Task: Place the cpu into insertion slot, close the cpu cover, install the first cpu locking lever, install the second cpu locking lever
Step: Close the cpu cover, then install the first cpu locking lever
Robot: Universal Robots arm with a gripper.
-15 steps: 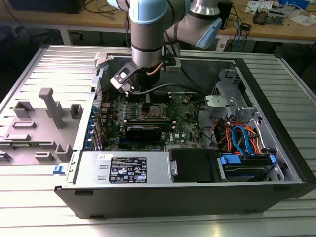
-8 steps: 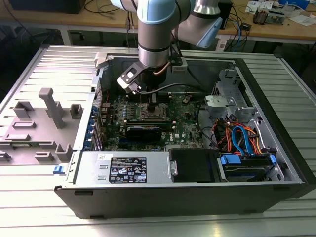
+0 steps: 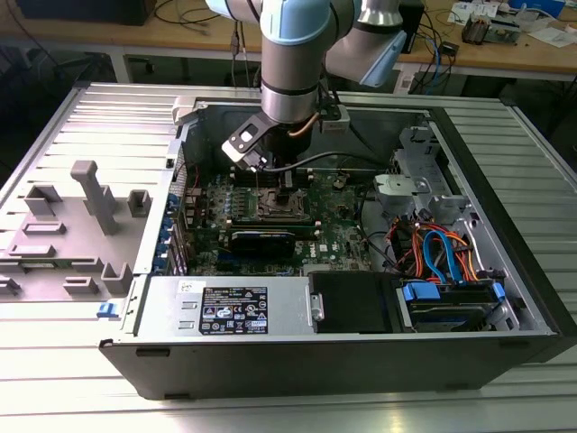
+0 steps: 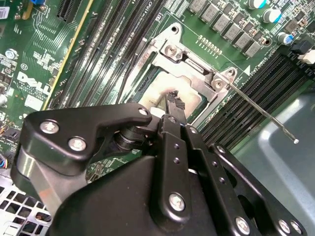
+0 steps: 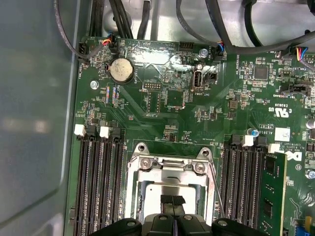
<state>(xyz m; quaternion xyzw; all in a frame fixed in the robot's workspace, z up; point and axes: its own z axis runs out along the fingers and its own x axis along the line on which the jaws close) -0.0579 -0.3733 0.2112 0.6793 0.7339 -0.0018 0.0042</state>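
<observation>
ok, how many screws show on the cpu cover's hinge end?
2, at the hinge end of the cpu cover: one screw at one corner, the other at the opposite corner. The gripper covers the far end, so more may be hidden.

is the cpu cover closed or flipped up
Closed: in the first wrist view the cpu cover lies flat, its window framing the cpu and its silver top.

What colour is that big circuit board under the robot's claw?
The circuit board is green, clearest in the first wrist view.
</observation>
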